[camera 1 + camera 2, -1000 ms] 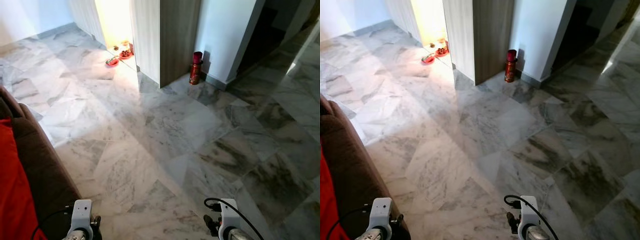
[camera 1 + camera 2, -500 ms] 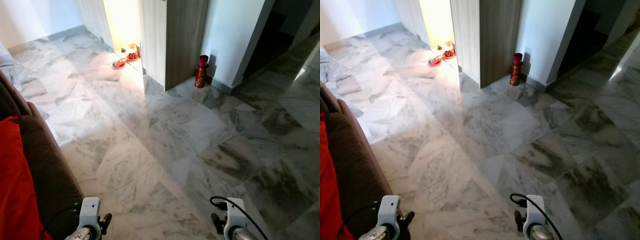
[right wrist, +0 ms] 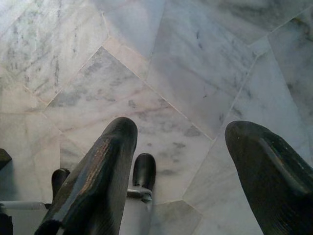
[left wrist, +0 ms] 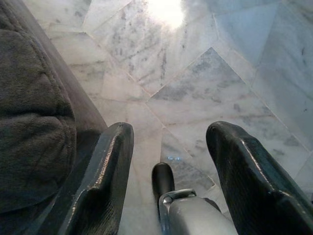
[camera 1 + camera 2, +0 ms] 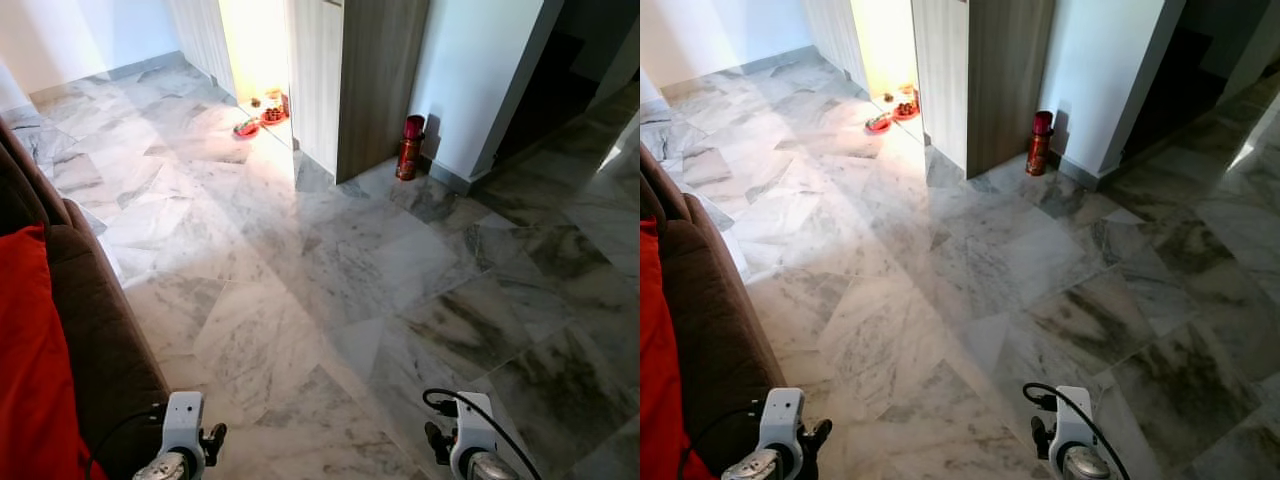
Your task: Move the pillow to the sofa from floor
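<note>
A red pillow lies on the brown sofa at the robot's left. Wide marble floor runs ahead to a wood panel. The left gripper hangs beside the sofa's edge, the right gripper over floor, both spread, empty.

White wrist housings, looped black cable, seemingly glossy black fingers.
</note>
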`<state>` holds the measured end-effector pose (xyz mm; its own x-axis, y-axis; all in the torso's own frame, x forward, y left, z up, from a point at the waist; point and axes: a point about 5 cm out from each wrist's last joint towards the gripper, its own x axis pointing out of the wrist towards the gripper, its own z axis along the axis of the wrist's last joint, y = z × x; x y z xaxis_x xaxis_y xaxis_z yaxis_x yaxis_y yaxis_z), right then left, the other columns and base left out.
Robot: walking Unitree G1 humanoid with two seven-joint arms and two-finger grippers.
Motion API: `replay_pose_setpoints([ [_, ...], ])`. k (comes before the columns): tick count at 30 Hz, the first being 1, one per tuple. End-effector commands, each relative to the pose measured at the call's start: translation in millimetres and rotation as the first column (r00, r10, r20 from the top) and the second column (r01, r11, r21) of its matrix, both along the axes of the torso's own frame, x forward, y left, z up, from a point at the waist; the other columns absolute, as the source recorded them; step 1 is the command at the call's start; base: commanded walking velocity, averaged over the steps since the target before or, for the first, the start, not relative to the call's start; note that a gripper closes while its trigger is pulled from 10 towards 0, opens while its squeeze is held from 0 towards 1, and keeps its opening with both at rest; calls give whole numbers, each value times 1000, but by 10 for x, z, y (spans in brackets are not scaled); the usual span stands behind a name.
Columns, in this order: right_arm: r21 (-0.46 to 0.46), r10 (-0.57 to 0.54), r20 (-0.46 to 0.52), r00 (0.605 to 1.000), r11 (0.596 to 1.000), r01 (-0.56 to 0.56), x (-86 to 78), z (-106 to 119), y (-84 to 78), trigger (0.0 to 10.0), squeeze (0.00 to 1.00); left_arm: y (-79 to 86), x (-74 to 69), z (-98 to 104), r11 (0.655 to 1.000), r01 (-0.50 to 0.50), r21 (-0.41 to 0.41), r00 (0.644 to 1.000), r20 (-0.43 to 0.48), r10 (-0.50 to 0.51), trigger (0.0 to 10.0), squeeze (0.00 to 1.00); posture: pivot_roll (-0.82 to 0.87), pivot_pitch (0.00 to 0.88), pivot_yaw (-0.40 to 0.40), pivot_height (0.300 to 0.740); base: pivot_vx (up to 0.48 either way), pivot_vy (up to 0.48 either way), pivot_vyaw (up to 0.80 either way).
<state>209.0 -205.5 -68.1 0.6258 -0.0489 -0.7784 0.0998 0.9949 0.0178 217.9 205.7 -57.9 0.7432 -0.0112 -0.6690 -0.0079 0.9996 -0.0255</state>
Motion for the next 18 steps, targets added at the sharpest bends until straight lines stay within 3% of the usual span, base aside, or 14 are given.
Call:
replay_pose_setpoints([
  [1,-4,4,-14,1000,1000,-4,-34,-15,-25,10000,0,7,-68,-45,1000,-6,1,999,-32,6,10000,0,64,26,-23,740,0,0,0],
  [18,4,15,-17,1000,1000,-15,-42,-20,-19,10000,0,16,-77,-48,1000,1,10,999,-35,-1,10000,0,76,43,-22,740,0,0,0],
])
